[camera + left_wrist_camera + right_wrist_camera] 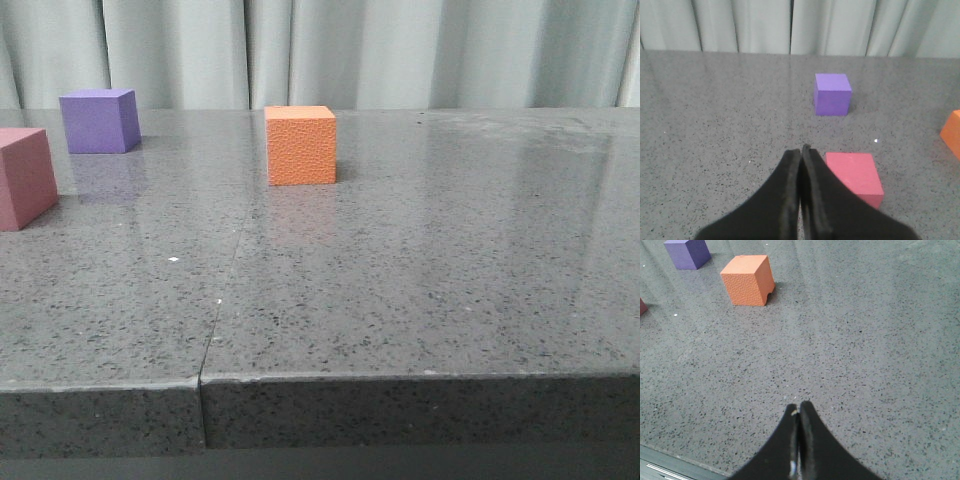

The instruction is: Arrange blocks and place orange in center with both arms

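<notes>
- The left gripper [801, 150] has its two dark fingers pressed together with nothing between them; it hangs above the grey speckled bench [715, 125], and whether it touches the surface cannot be told.
- Just beside the left gripper's tips, slightly ahead and to one side, sits the pink-red cube [855, 177] flat on the bench, apart from the fingers.
- Farther ahead of the left gripper stands the purple cube [832, 94], well apart from the pink-red cube and near the pale curtain [790, 25] behind the bench.
- The orange cube [952, 134] shows only as a corner at the edge of the left wrist view, off to the side of that gripper.
- The right gripper [799, 407] is likewise closed, fingers meeting at the tips, holding nothing, over bare bench.
- Well ahead of the right gripper and off to its side rests the orange cube [747, 280], pebbled faces showing, upright on the bench; the purple cube [687, 252] lies beyond it.
- In the front view neither gripper appears; the orange cube [300, 145] stands alone mid-bench, the purple cube [98, 120] and pink-red cube [22, 178] are grouped off at the left arm's side.
</notes>
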Robot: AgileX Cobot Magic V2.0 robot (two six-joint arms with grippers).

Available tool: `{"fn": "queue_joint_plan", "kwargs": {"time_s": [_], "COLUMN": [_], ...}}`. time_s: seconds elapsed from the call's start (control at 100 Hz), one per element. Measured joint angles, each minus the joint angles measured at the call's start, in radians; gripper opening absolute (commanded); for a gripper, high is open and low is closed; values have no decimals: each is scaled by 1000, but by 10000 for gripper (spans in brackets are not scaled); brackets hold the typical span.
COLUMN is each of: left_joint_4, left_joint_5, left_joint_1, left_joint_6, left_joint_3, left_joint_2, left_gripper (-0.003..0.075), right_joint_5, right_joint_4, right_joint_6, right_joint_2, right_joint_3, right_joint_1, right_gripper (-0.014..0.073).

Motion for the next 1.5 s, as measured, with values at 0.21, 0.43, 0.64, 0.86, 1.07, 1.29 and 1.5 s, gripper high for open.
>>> {"fn": "queue_joint_plan", "kwargs": {"time_s": [0.21, 0.43, 0.64, 0.86, 1.07, 1.29, 1.5], "left_joint_4": [-1, -78, -331, -690, -815, -683, -599], "left_joint_5": [52, 61, 175, 413, 569, 604, 612], "left_joint_1": [0, 0, 0, 0, -34, -176, -300], "left_joint_6": [25, 34, 351, 831, 1115, 1171, 1178], "left_joint_3": [-149, -269, -436, -645, -855, -1030, -1138], "left_joint_2": [246, 427, 604, 798, 972, 1122, 1248], "left_gripper": [555, 667, 657, 657, 657, 657, 657], "right_joint_5": [0, 0, 0, 0, 0, 0, 0], "right_joint_4": [0, 0, 0, 0, 0, 0, 0], "right_joint_6": [0, 0, 0, 0, 0, 0, 0], "right_joint_2": [0, 0, 0, 0, 0, 0, 0], "right_joint_3": [0, 0, 0, 0, 0, 0, 0], "right_joint_1": [0, 0, 0, 0, 0, 0, 0], "right_gripper": [-69, -69, -69, -69, -69, -69, -69]}}
